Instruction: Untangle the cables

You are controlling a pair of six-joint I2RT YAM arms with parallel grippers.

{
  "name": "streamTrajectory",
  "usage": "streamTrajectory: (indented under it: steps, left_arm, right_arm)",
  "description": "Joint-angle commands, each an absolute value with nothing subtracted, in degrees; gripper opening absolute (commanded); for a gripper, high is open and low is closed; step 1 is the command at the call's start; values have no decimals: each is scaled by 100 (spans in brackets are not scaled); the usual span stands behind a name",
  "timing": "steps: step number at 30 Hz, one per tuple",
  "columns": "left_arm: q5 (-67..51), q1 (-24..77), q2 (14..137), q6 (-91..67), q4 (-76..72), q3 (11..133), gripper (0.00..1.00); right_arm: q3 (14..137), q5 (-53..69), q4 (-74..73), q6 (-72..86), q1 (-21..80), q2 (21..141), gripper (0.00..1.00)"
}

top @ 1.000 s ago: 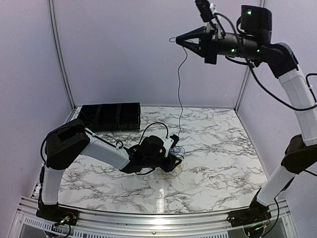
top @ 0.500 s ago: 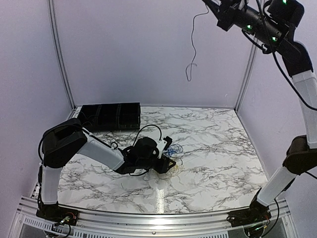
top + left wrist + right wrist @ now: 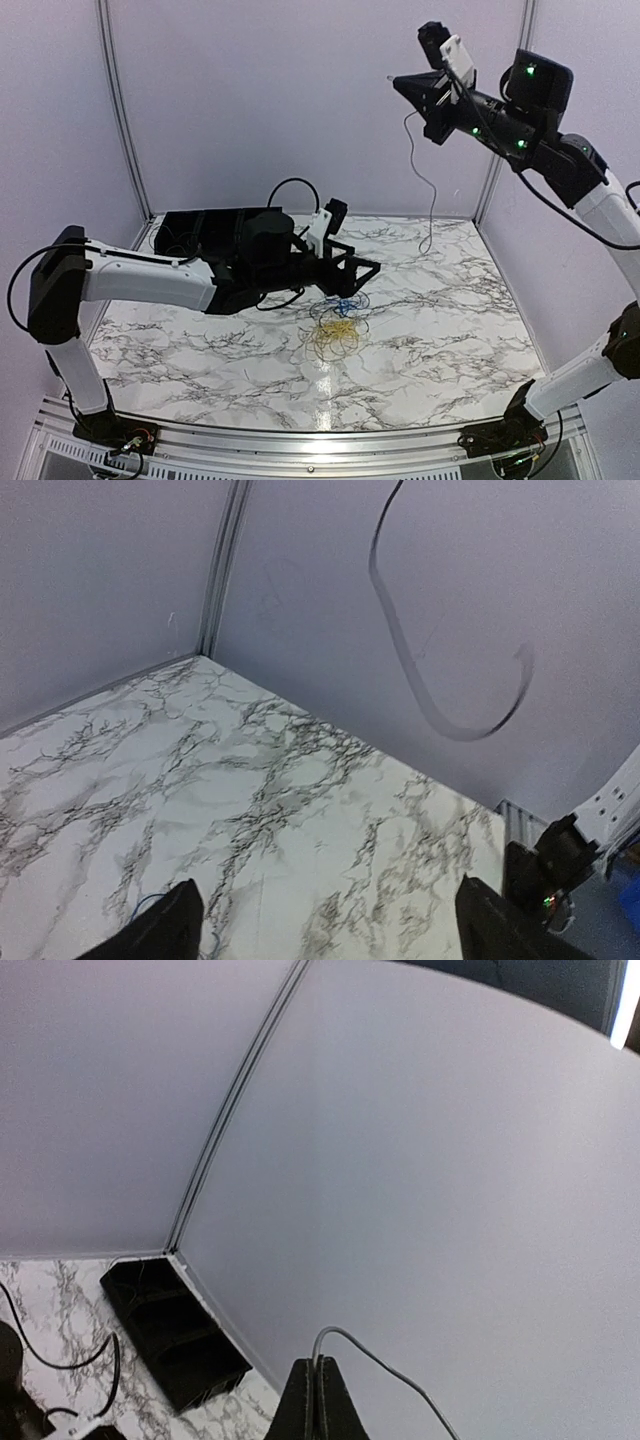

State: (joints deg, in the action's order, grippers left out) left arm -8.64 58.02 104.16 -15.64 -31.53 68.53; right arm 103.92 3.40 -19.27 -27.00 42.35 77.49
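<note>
A small tangle of cables lies mid-table: a blue cable [image 3: 346, 304] just behind a looped yellow cable [image 3: 334, 337]. My left gripper [image 3: 367, 267] hovers above and just behind this pile, open, nothing between its fingers [image 3: 172, 926]. A bit of blue wire [image 3: 146, 902] shows by the left finger. High at the back right, my right gripper [image 3: 400, 82] is shut on one end of a thin black cable [image 3: 433, 205]. That cable hangs free down toward the back of the table. It shows blurred against the wall [image 3: 440, 712] and leaves the shut fingertips [image 3: 320, 1390] to the right.
A black compartment tray [image 3: 190, 232] sits at the back left of the marble table [image 3: 450, 320], partly behind my left arm. It also shows as the tray [image 3: 170, 1330] below the wall corner. Metal frame posts stand at both back corners.
My left gripper lifted off the tangle and opened wide. My right arm pulled the black cable free of the pile, swung high, then came down a little.
</note>
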Motion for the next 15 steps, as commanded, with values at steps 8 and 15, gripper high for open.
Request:
streamTrajectory:
  steps: [8, 15]
  left_arm:
    - [1031, 5801, 9377, -2253, -1637, 7268, 99]
    - [173, 5669, 9382, -1673, -1409, 7705, 80]
  right_arm:
    - [9523, 753, -2319, -1826, 4098, 7690, 0]
    - [9711, 1072, -2360, -1553, 4100, 7940, 0]
